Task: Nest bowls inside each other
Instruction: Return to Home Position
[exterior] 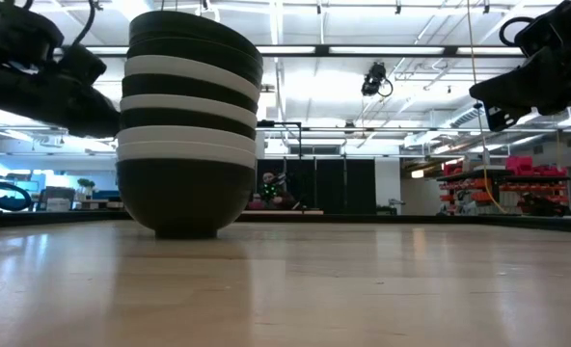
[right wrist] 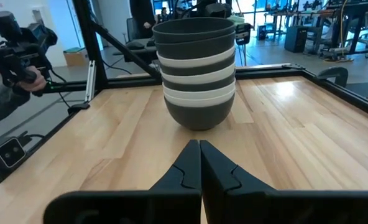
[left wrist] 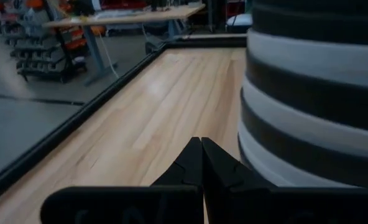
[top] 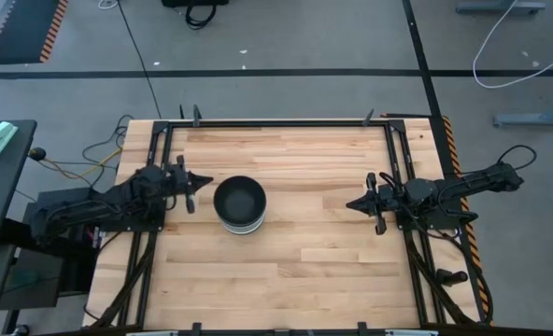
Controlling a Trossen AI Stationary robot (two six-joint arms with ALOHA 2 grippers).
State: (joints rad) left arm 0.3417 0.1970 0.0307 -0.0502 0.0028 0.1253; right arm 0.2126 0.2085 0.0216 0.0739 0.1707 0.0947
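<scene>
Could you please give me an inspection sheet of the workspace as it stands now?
Surface: wooden table, one stack standing on it.
Job's things: bowls, black and white, nested in one upright stack left of centre; black on top and at the bottom.
Clutter: nothing seen.
Claws: left claw shut, empty, close beside the stack; right claw shut, empty, near the table's right side, pointing at the stack.
Cables: wires off the table's left edge; white cable on the floor.
Surroundings: grey floor with black tape lines.

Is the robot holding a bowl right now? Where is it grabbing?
Nothing is held. The left gripper and right gripper are both shut and empty; the bowl stack stands alone between them.
</scene>
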